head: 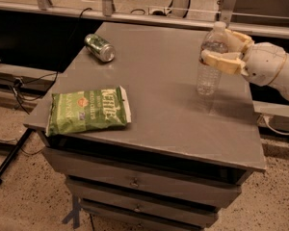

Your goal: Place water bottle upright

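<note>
Tabletop (164,95), right side: upright water bottle (208,78) clasped between jaws.

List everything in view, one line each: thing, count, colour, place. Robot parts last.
water bottle: one, clear with white cap, upright on the table's far right side
can: one, green, on its side at the table's far left
chip bag: one, green, flat at the near left corner
table: one, grey, centre of view
gripper: one, cream, reaching in from the right, fingers closed around the bottle's upper part
</note>
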`<state>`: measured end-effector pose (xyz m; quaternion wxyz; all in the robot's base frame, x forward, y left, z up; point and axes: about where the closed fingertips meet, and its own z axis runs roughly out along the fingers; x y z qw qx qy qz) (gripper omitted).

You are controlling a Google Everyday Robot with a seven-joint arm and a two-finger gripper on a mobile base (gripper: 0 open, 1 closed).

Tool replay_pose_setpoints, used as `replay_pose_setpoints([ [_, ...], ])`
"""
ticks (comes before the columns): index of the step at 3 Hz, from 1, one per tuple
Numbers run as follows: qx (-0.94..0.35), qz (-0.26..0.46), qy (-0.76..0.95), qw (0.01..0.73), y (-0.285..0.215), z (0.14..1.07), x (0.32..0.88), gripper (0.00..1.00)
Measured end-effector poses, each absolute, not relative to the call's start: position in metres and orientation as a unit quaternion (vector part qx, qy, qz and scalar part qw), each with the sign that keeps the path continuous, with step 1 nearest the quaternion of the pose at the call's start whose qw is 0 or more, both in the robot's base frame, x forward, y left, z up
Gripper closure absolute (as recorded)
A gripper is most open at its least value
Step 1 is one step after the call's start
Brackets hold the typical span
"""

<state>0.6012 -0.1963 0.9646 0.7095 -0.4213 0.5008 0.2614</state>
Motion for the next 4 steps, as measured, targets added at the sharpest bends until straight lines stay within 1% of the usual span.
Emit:
replay_pose_setpoints([
  [1,-0.426,0.268,0.470,0.725,-0.178,0.996,0.602,1.00],
  [2,-0.412,0.261,0.459,0.742,-0.178,1.014,0.601,1.00],
  [4,-0.391,0.238,0.480,0.748,-0.200,1.012,0.601,1.00],
])
